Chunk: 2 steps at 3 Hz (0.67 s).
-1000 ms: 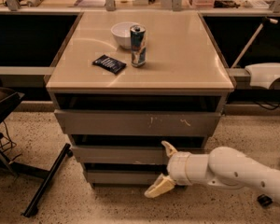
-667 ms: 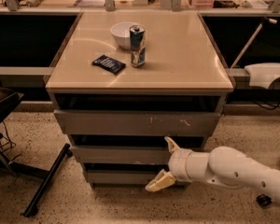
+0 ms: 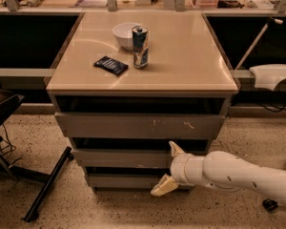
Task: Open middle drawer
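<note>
Gripper: you will find the white two-finger gripper (image 3: 169,168) low at the cabinet's front right, on the end of the white arm (image 3: 238,173) reaching in from the right edge.
Jaws: you can see them spread wide apart, holding nothing.
Fingers: the upper tan fingertip (image 3: 175,148) sits at the top edge of the middle drawer's front; the lower one (image 3: 163,186) lies over the front beneath it.
Middle drawer: your target, the plain grey flat front (image 3: 121,158), is second of three, with a dark gap above it.
Neighbours: the widest grey front with white scratches (image 3: 133,125) is above, the narrowest grey front (image 3: 121,181) below.
Beige cabinet top (image 3: 190,61): you have a white bowl (image 3: 122,35), a blue-and-silver can (image 3: 140,47) just beside it, and a flat dark packet (image 3: 111,65).
</note>
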Motion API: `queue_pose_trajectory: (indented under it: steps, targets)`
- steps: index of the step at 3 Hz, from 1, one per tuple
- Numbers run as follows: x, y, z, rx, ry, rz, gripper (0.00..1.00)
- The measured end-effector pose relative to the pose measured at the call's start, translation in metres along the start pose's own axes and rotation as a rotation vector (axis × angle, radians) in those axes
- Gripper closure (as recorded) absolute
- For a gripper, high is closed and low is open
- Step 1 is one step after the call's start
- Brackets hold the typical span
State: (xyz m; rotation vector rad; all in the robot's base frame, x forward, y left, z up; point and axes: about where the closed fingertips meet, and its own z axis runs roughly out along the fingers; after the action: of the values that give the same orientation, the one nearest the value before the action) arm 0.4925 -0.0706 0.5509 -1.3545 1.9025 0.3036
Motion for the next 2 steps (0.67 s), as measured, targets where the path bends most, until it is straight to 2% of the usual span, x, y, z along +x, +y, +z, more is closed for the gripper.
queue_pose_trajectory:
  steps: [1,2]
  targets:
    - [0.038,-0.023,0.009,0.099,0.13,-0.007,0.0]
    - [0.047,-0.047,0.015,0.159,0.167,-0.038,0.0]
